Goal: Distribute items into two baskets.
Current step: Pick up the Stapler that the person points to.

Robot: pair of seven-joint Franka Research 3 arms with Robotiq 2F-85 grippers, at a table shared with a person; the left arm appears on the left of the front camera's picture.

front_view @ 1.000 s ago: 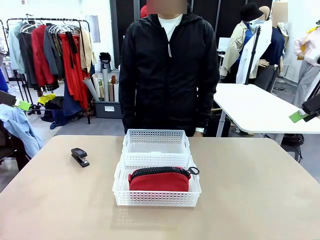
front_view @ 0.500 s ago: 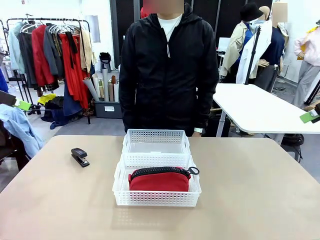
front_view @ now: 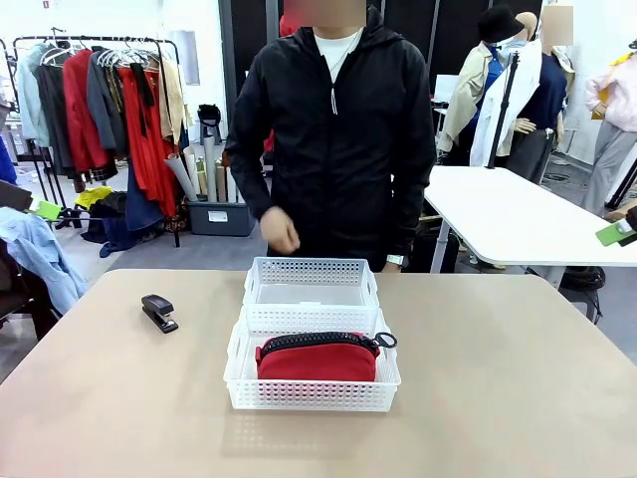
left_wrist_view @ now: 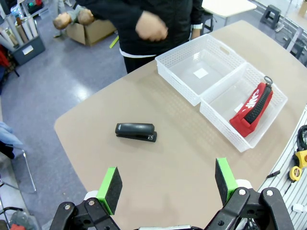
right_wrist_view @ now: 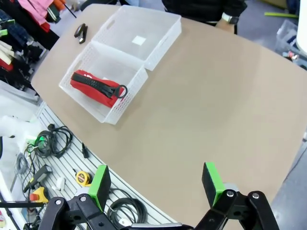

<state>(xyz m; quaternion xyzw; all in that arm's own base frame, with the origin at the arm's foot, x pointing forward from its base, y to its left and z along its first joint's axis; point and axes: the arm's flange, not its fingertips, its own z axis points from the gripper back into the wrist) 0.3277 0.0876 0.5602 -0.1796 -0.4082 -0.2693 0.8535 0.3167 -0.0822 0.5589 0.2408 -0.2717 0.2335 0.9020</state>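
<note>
Two white lattice baskets stand end to end at the table's middle. The nearer basket (front_view: 311,395) holds the red pouch (front_view: 317,359) with its black zipper on top. Nothing lies in the farther basket (front_view: 311,269). The black stapler (front_view: 159,312) rests on the table to the left. From high over the table, my left gripper (left_wrist_view: 168,184) is open, with the stapler (left_wrist_view: 135,132), both baskets (left_wrist_view: 177,82) (left_wrist_view: 223,127) and the pouch (left_wrist_view: 252,108) below. My right gripper (right_wrist_view: 156,183) is open too, far above the pouch (right_wrist_view: 96,87) and the stapler (right_wrist_view: 80,31).
A person in a black jacket stands at the far edge with one fist (front_view: 282,231) raised above the farther basket. A white table (front_view: 518,214) stands behind on the right and a clothes rack (front_view: 109,100) on the left. Tools and cables (right_wrist_view: 53,139) lie below the table's near edge.
The person's hand has come up from behind the table to waist height over the farther basket. The baskets, pouch and stapler have not moved.
</note>
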